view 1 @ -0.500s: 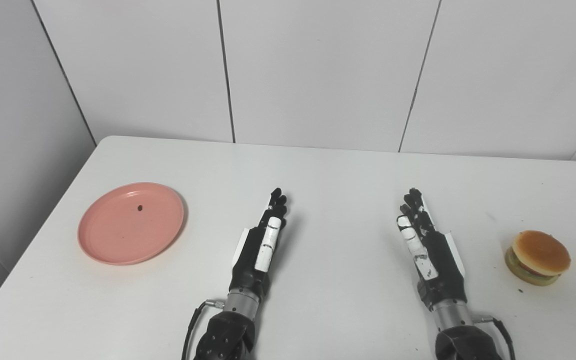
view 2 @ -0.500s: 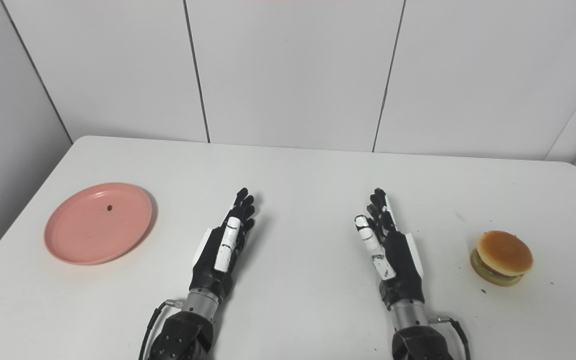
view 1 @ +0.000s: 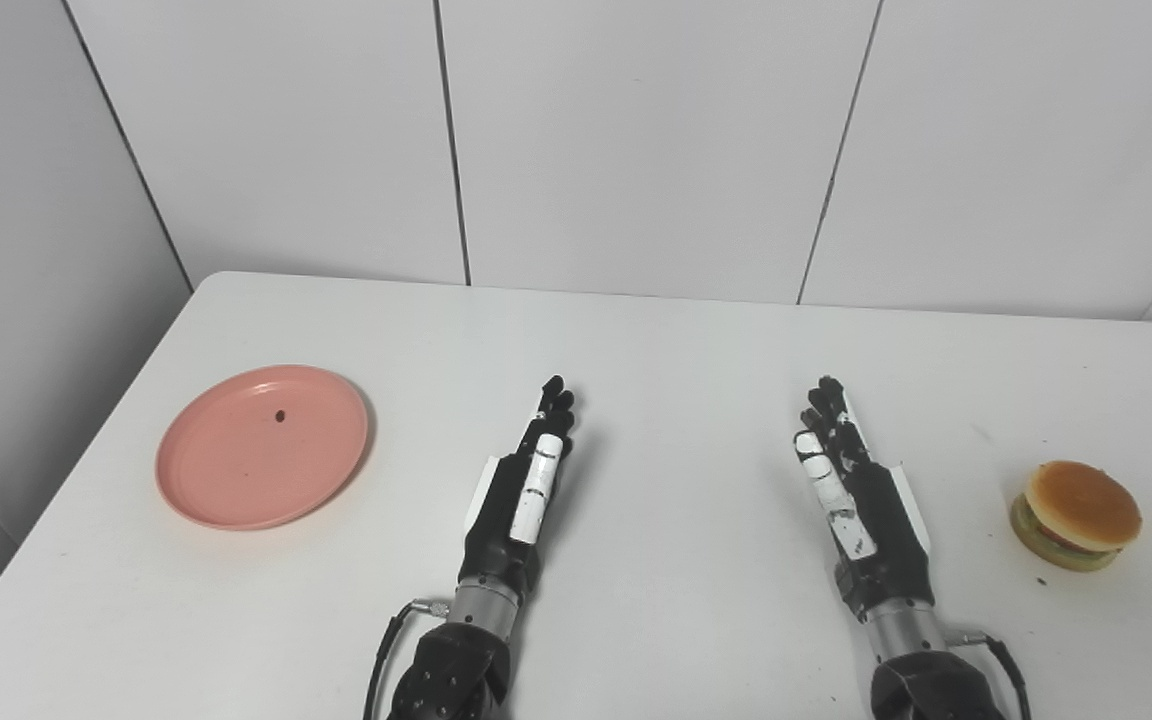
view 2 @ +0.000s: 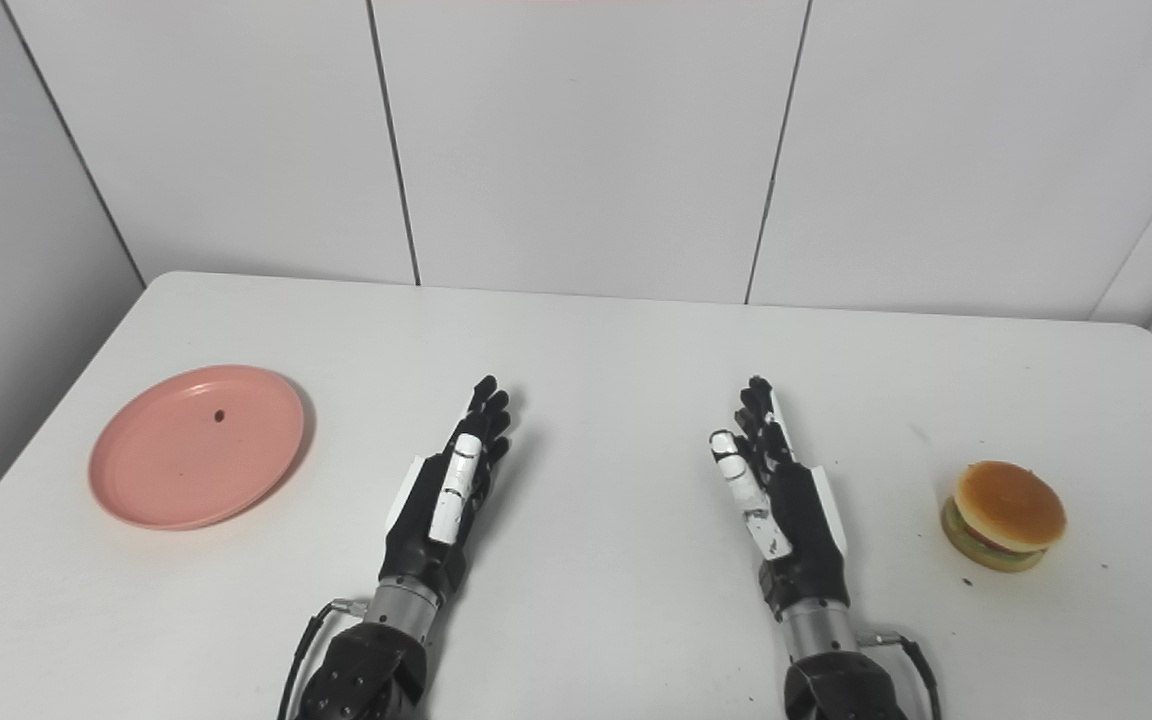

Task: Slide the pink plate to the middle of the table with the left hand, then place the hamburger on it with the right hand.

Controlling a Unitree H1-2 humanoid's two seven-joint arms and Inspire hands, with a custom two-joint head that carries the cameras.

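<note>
Nothing is seen to have changed since half a second ago: the plate (view 1: 263,447), the burger (view 1: 1078,514) and both hands are found in the same places, so the task is judged not yet begun. The plate is laid flat near the left edge of the white worktop (view 1: 676,340), well apart from the middle, with a small dark speck seen on its inner face. The burger is set upright near the right edge, also well apart from the middle. The left hand (view 1: 526,480) is held low over the worktop between the plate and the centre, its fingers stretched forward and kept close together, with nothing held. The right hand (view 1: 851,480) is held in a like pose between the centre and the burger, fingers extended and nothing grasped. Whether the hands are touching the worktop or hanging just above it cannot be told. Neither thing is touched by either hand. The first step is judged to be a reach by the left hand across to the plate's rim, so that the plate can be drawn rightward into the bare space between the two hands. A shallow rim is likely to be hard to catch, and the plate may be tipped if pressed off-centre.
</note>
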